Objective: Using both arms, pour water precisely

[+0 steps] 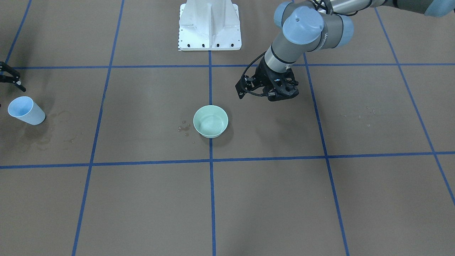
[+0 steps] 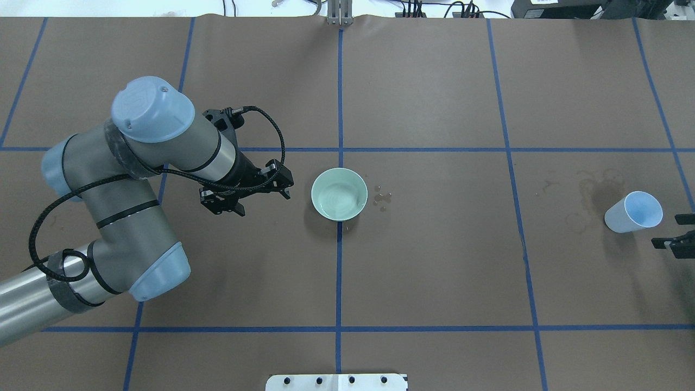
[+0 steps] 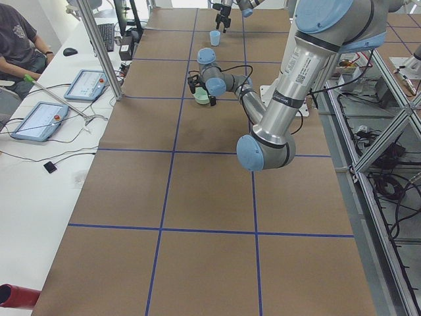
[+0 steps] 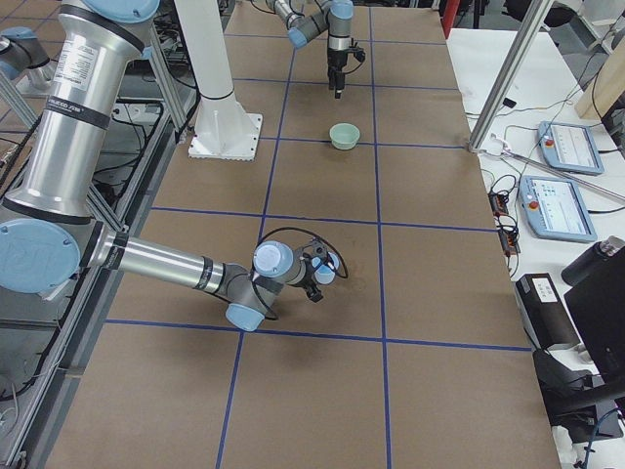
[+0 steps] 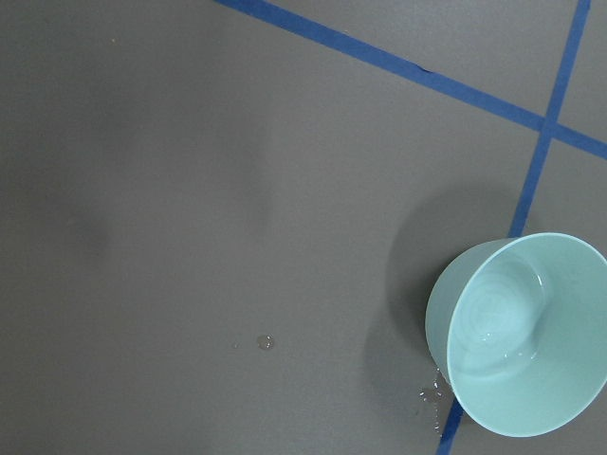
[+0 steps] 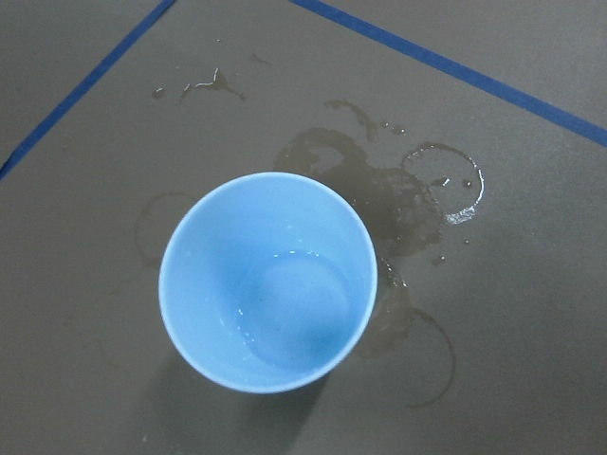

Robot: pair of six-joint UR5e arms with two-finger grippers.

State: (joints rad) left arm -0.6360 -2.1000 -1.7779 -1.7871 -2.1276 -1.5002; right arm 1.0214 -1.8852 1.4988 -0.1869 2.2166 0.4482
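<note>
A mint-green bowl (image 2: pixel 339 194) (image 1: pixel 210 121) stands near the table's middle with a little water (image 5: pixel 503 343) glinting at its bottom. My left gripper (image 2: pixel 263 202) (image 1: pixel 284 96) hovers just beside the bowl, apart from it. Its fingers look spread, with nothing between them. At the far end of my right side, a pale blue cup (image 2: pixel 633 212) (image 1: pixel 26 110) stands upright with a thin film of water (image 6: pixel 285 318) inside. My right gripper (image 2: pixel 676 231) (image 1: pixel 16 80) is open next to the cup and does not touch it.
Spilled drops (image 2: pixel 381 197) lie beside the bowl, and wet rings and stains (image 6: pixel 408 199) surround the cup. The white pedestal (image 1: pixel 209 25) stands at the robot's edge. A seated person (image 3: pixel 20 46) and tablets (image 3: pixel 39 118) are at a side table.
</note>
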